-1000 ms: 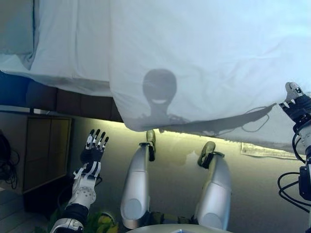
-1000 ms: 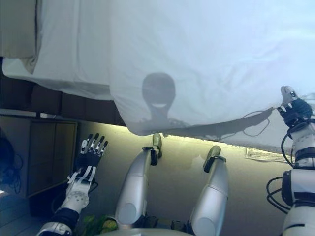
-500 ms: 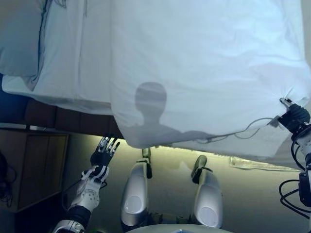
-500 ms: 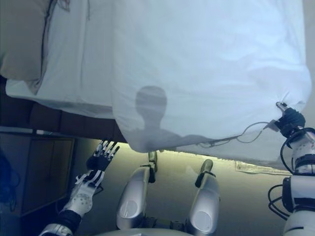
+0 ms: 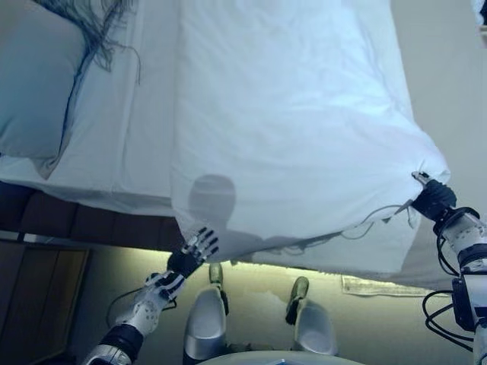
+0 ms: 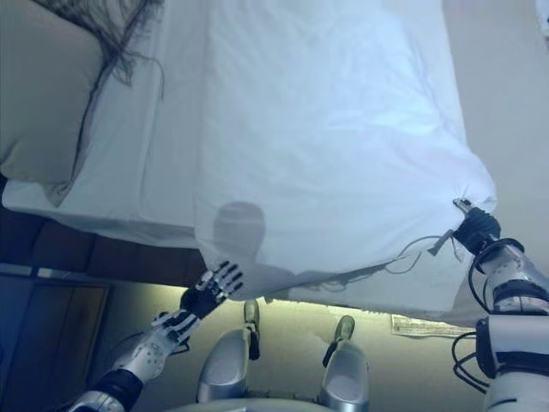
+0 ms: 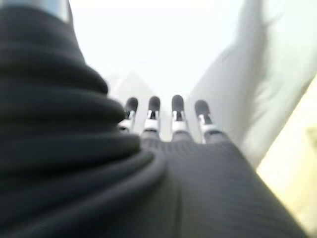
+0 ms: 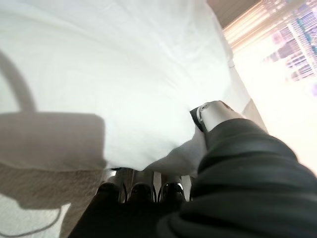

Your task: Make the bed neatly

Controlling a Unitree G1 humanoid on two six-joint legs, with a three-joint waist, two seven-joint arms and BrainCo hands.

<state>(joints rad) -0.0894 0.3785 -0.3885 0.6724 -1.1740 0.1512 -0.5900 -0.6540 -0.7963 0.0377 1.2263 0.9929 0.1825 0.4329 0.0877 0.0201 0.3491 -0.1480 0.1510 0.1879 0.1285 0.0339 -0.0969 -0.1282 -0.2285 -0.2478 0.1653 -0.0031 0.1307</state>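
Note:
A white duvet (image 5: 289, 129) lies over the bed and hangs past its near edge. My right hand (image 5: 431, 200) is at the duvet's near right corner, shut on a pinch of the cloth; the right wrist view shows the duvet (image 8: 89, 74) bunched between thumb and curled fingers (image 8: 141, 191). My left hand (image 5: 192, 255) is open with straight fingers just under the duvet's hanging near left corner (image 5: 190, 220). In the left wrist view the fingers (image 7: 163, 116) point at white cloth (image 7: 163, 54) close ahead. A grey pillow (image 5: 34, 84) lies at the bed's head, far left.
A white sheet (image 5: 144, 129) shows bare between pillow and duvet. Dark tasselled strands (image 5: 95, 26) lie over the pillow's top. The dark bed frame (image 5: 76, 224) runs below the mattress, with a wooden cabinet (image 5: 34, 304) at lower left. A pale mat (image 5: 377, 286) lies on the floor.
The camera has tilted further up the bed. My left hand has risen from beside the leg to the duvet's hanging corner. My right hand has closed on the right corner and lifted it.

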